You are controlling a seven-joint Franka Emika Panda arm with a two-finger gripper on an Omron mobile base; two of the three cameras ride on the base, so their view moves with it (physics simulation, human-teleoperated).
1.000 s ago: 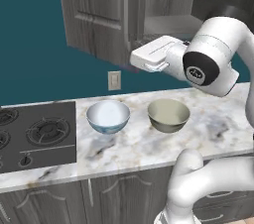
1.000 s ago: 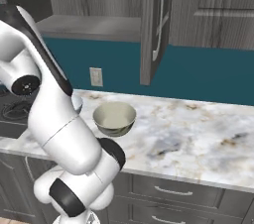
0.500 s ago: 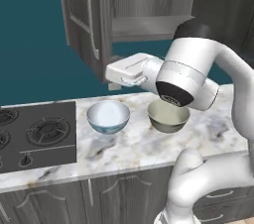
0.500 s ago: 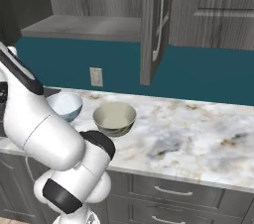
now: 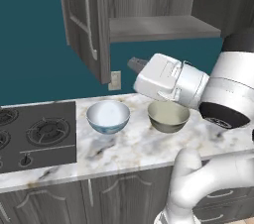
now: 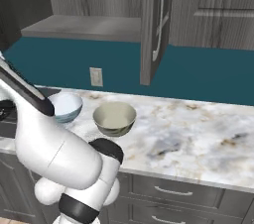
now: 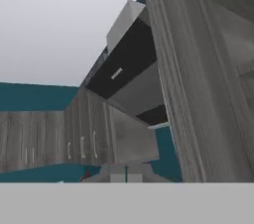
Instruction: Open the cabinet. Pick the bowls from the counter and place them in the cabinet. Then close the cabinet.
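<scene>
Cabinet point(image 5: 149, 0) is already hanging open, both doors swung out, shelf point(image 5: 158, 27) bare. So the arm is setting up for the first bowl, I'd guess.

The claw point(image 5: 135, 64) is sitting up in the air at the end of the white hand, pointing off toward the open left door point(image 5: 87, 20) and the wall outlet point(image 5: 115, 80). Can't tell whether its fingers are spread or pinched together; they're just a dark nub from here, and the hand camera is looking up along the door at the ceiling. It isn't carrying anything that I can see.

Both bowls are sitting on the marble counter point(image 5: 129, 146), below the claw. The white floral bowl point(image 5: 108, 116) is down and slightly to the cooktop point(image 5: 34, 134) side of it, the cream-olive bowl point(image 5: 168, 116) is down and back under the hand itself. So it's looking like a tip-over and straight drop, with the white one probably the shorter reach.
</scene>
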